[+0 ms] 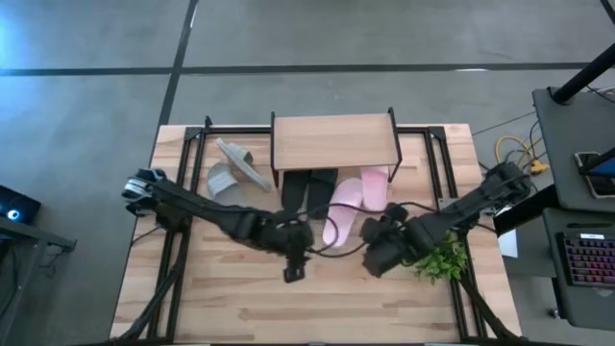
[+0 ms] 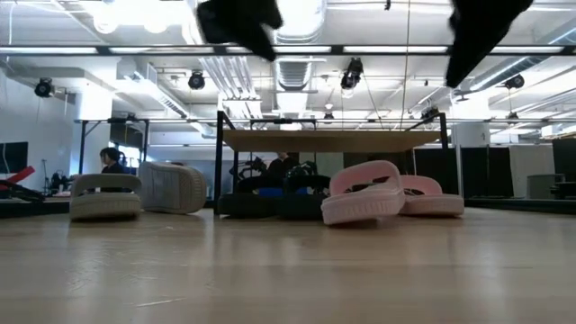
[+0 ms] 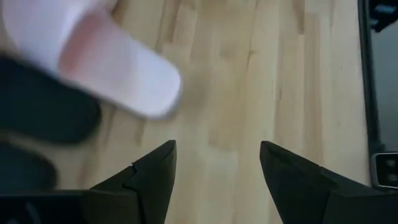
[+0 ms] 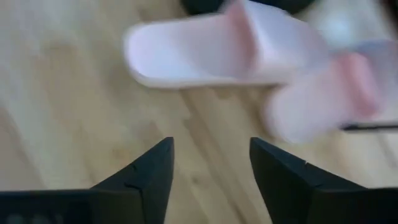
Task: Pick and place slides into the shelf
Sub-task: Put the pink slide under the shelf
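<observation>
An open industrial lab: exposed ceiling ducts point(image 2: 301, 67), concrete floor point(image 1: 365, 34), keyboard desk point(image 1: 577, 192).

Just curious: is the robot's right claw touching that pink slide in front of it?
Apart. The right wrist view shows bare wood between the open right gripper and the pink slide.

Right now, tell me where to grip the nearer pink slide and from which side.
Judging by its pose, grip the nearer pink slide across its raised strap, coming straight down. The right gripper, open, hovers beside it; the other pink slide crowds its shelf-side end.
</observation>
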You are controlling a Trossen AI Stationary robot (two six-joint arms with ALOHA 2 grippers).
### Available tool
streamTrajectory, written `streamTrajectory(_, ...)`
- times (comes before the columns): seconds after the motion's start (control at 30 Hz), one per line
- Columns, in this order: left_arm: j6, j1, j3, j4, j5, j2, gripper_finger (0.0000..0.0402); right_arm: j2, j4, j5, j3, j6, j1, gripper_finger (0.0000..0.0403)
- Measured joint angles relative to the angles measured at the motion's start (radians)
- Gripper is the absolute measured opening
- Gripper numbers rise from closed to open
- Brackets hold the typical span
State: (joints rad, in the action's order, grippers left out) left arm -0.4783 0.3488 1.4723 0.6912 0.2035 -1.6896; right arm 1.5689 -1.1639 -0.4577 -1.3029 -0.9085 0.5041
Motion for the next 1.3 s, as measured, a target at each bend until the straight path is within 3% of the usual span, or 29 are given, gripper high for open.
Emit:
streamTrajectory(0.1, -0.147, 0.051, -0.131, -0.033, 0.043, 0.064, 0.0217, 0.035, 0.077, 0.017, 0.002, 0.052, -0.039, 0.0155)
streamTrajectory(0.27, -0.313, 0.105, -0.310, -0.228, 0.130, 0.138, 0.0217, 0.083, 0.106, 0.021, 0.004, 0.072, -0.111, 0.0081)
streamTrajectory(0.5, -0.383, 0.141, -0.404, -0.351, 0.170, 0.158, 0.0217, 0.154, 0.271, 0.051, 0.005, 0.112, -0.154, 0.0017)
streamTrajectory(0.77, -0.380, 0.150, -0.423, -0.367, 0.172, 0.150, 0.0217, 0.258, 0.302, 0.093, 0.005, 0.102, -0.164, 0.0009)
streamTrajectory(1.0, -0.379, 0.156, -0.436, -0.369, 0.172, 0.151, 0.0217, 0.329, 0.440, 0.118, 0.005, 0.095, -0.164, 0.0009)
streamTrajectory(1.3, -0.378, 0.157, -0.451, -0.368, 0.172, 0.151, 0.0217, 0.423, 0.411, 0.105, -0.002, 0.093, -0.163, 0.0009)
